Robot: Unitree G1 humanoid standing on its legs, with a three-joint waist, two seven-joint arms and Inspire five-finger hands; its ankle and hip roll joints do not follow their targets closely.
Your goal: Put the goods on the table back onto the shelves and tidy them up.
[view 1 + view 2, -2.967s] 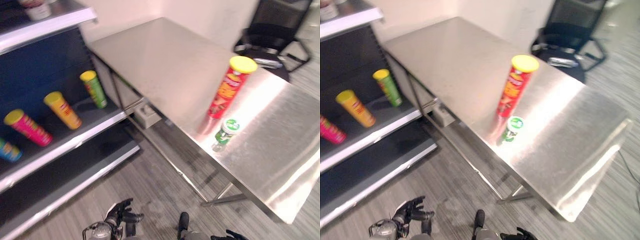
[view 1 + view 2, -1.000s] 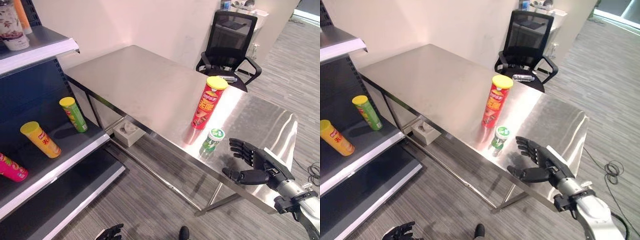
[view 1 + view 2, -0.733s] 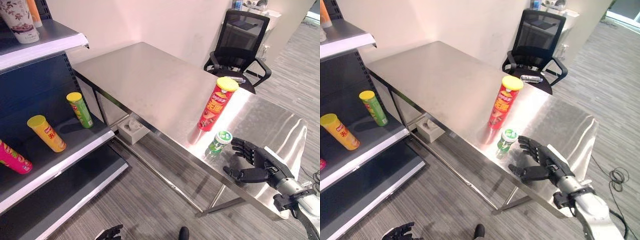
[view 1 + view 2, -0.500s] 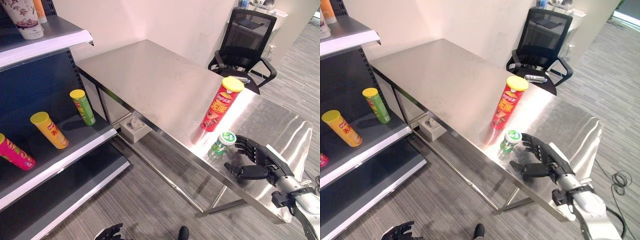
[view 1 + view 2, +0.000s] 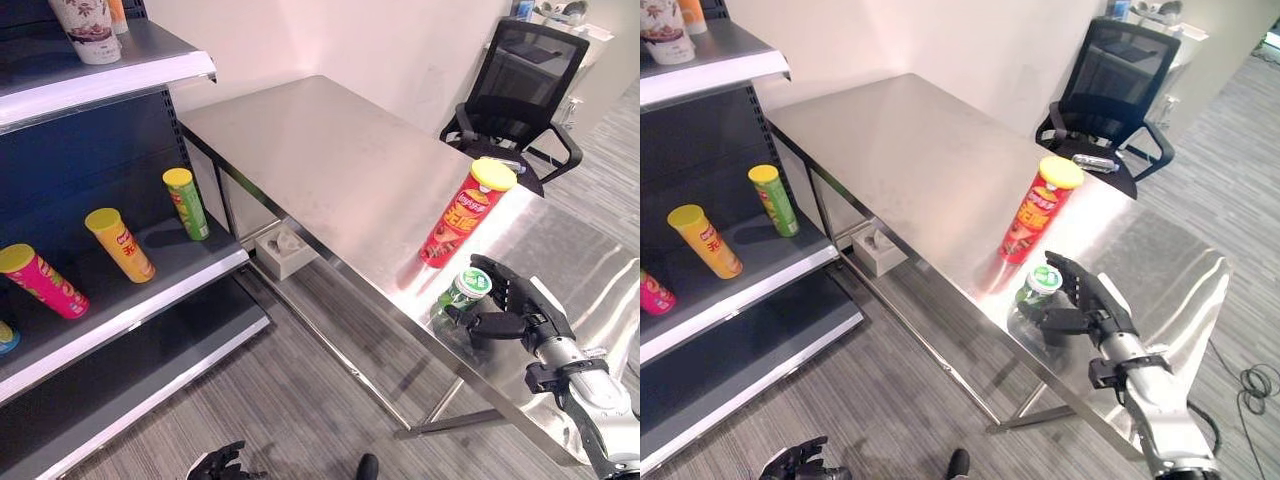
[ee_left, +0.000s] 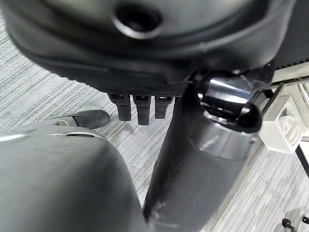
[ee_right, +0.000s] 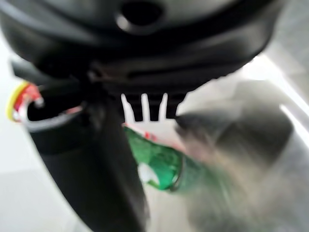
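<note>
Bottle point(image 5: 462, 296): small, clear plastic body with a green label and a green-and-white cap, standing upright near the front edge of the desk point(image 5: 330, 170). Just behind it stands a tall red can point(image 5: 456, 212), cylindrical, with a yellow lid; the two are near but apart.

Right robot hand point(image 5: 512, 312): dark, its thumb in front of the bottle and its fingers point(image 5: 1077, 274) curving round behind it at cap height. The right wrist view shows the green bottle point(image 7: 161, 166) between thumb and fingers. Whether they press on it cannot be told, so the grasp is unconfirmed.

Left robot hand point(image 5: 214, 464): hangs low over the grey striped floor, fingers nearly fully open, holding nothing.

Desk: brushed steel, rectangular, reflective top on thin metal legs.

Shelves point(image 5: 120, 320): dark backing, pale front edges. The middle shelf carries a green can point(image 5: 186, 203), a yellow can point(image 5: 120, 245) and a pink can point(image 5: 42, 281), all cylindrical with yellow lids. A black mesh chair point(image 5: 516, 95) stands behind the desk.
</note>
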